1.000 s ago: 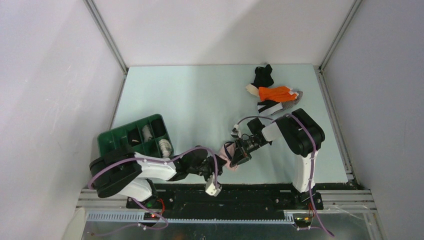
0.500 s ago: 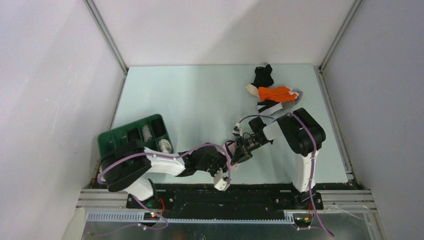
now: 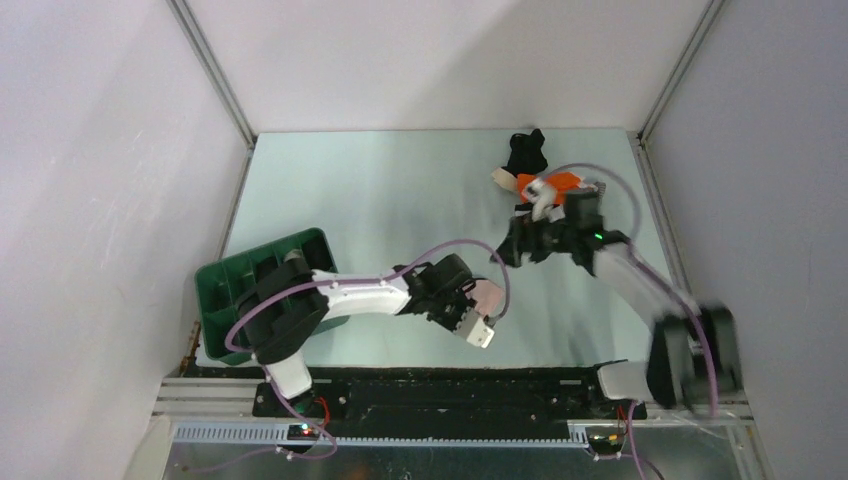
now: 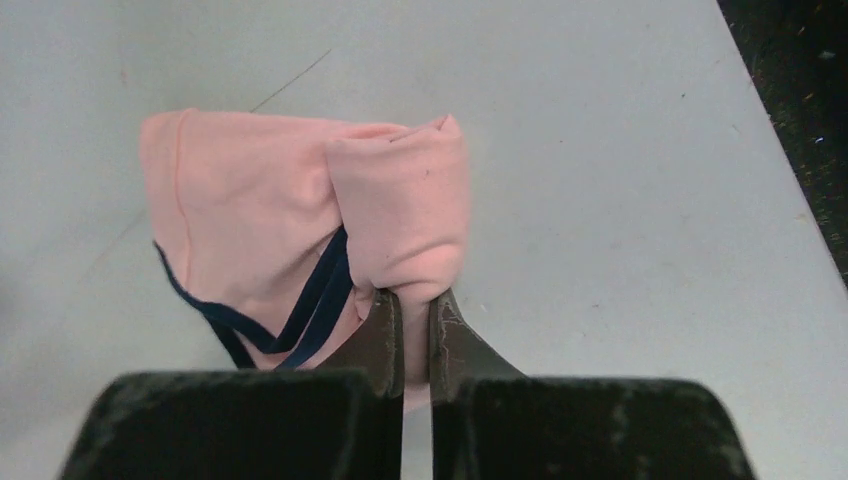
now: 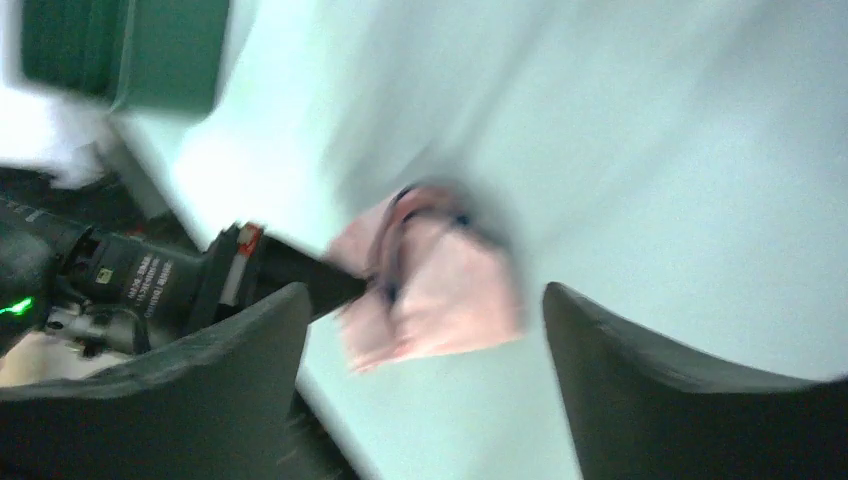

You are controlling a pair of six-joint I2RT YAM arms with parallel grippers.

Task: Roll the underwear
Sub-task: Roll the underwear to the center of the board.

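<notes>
A pale pink underwear (image 4: 290, 220) with a dark navy band lies partly rolled on the table near the front edge. My left gripper (image 4: 417, 298) is shut on the rolled fold at its near end. From above, the same pink underwear (image 3: 489, 295) shows at the tip of the left gripper (image 3: 473, 303). My right gripper (image 3: 507, 250) is open and off the cloth, farther back. Its wrist view is blurred, with the pink underwear (image 5: 440, 285) lying past the right gripper (image 5: 425, 295), apart from its spread fingers (image 5: 250, 350). More underwear, black (image 3: 525, 150), orange (image 3: 560, 181) and white (image 3: 504, 178), is piled at the far right.
A green divided tray (image 3: 222, 272) stands at the left front, partly covered by the left arm; the tray (image 5: 120, 50) also shows in the right wrist view. The table's black front edge (image 4: 800, 90) runs close to the pink underwear. Walls enclose the table.
My right gripper opened, let go of the pink underwear and swung back toward the far-right pile. My left gripper closed on the pink underwear and reached farther right.
</notes>
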